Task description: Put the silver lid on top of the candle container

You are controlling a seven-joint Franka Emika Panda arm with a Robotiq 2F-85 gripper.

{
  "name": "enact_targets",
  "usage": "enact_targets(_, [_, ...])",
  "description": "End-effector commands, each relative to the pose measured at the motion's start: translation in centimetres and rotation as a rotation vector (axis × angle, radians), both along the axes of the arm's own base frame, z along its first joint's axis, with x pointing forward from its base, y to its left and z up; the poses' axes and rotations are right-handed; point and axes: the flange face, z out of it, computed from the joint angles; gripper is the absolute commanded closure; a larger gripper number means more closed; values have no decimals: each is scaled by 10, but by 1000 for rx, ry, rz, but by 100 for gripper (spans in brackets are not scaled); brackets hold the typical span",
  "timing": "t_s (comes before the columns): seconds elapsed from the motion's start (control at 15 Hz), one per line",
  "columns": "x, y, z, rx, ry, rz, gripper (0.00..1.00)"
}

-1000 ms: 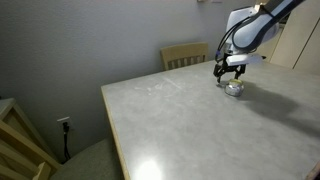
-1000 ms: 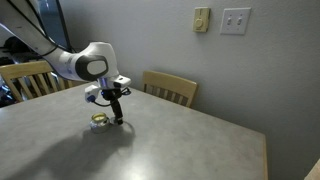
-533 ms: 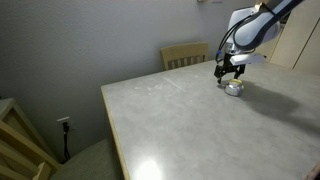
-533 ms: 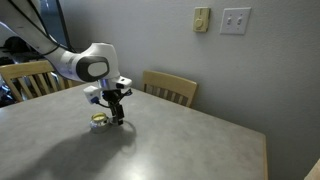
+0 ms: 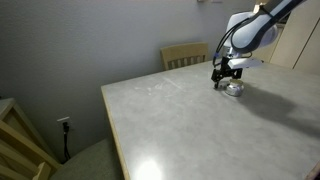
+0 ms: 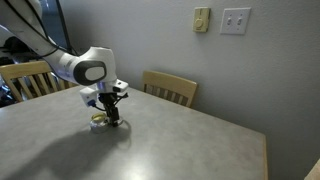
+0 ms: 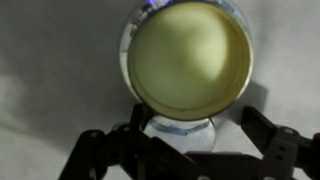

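In an exterior view, the candle container (image 6: 99, 119) sits on a grey surface (image 6: 170, 145), a small low tin with pale wax showing. Just beside it, on the side nearer the wooden chair (image 6: 170, 88), the black gripper (image 6: 112, 120) hangs from the white arm (image 6: 85, 68) with its jaws pointing down, tips close to the surface; their spread is too small to tell here. The arm's shadow (image 6: 55, 150) falls on the surface in front of the container. Behind the container a second chair (image 6: 25, 78) shows. High above it, on the grey wall (image 6: 150, 40), are a cream plate (image 6: 202, 19) and a double switch (image 6: 236, 19).
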Motion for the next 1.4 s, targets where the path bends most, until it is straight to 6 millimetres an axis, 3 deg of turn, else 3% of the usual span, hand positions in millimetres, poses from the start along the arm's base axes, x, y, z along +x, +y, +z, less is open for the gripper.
enact_targets(0.0, [-5, 1, -2, -16, -28, -4, 0])
enact_targets(0.33, [-3, -1, 2, -47, -50, -8, 0])
enact_targets(0.93, [4, -25, 0, -41, -46, -20, 0])
enact_targets(1.33, [12, -21, -8, -54, -20, -10, 0])
